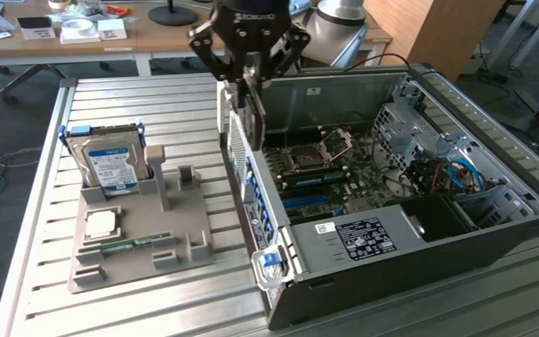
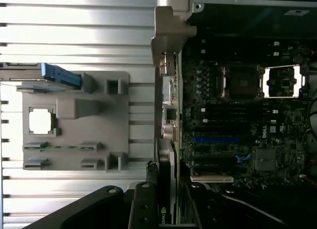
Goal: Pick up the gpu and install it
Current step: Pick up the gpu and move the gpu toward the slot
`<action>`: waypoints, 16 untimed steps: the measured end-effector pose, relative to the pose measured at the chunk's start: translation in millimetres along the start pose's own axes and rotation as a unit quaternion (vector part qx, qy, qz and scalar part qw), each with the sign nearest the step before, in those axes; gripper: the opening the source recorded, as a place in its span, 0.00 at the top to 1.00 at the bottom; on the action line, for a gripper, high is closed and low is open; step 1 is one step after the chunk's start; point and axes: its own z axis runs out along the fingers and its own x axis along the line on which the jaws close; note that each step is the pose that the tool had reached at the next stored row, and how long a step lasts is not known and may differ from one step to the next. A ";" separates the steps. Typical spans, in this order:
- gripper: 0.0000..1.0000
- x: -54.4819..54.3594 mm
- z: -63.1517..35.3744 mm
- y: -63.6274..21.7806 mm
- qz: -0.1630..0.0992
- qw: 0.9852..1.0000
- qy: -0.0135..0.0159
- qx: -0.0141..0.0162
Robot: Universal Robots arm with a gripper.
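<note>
gpu (image 1: pixel 255 125) thin, dark, hanging upright.

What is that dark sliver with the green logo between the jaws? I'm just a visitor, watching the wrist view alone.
Observer: The exterior view shows it whole. It is the gpu, a thin dark card hanging upright from the jaws, close to the holder-side wall of the open computer case.
Operator: And the blue bit by the grey holder?
Observer: That is part of a hard drive standing upright in the holder, with its blue-white label facing out.
Operator: Anything deeper inside the case?
Observer: Blue cables curl near the metal bays on the exterior view's right.
</note>
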 end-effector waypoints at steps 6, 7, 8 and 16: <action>0.73 -27.5 0.7 0.2 0.000 1.000 0.000 0.000; 0.73 -32.0 0.8 0.2 0.000 1.000 0.000 0.000; 0.73 -36.3 0.9 0.3 0.000 1.000 0.000 0.000; 0.73 -72.9 1.8 0.5 0.000 1.000 0.000 -0.001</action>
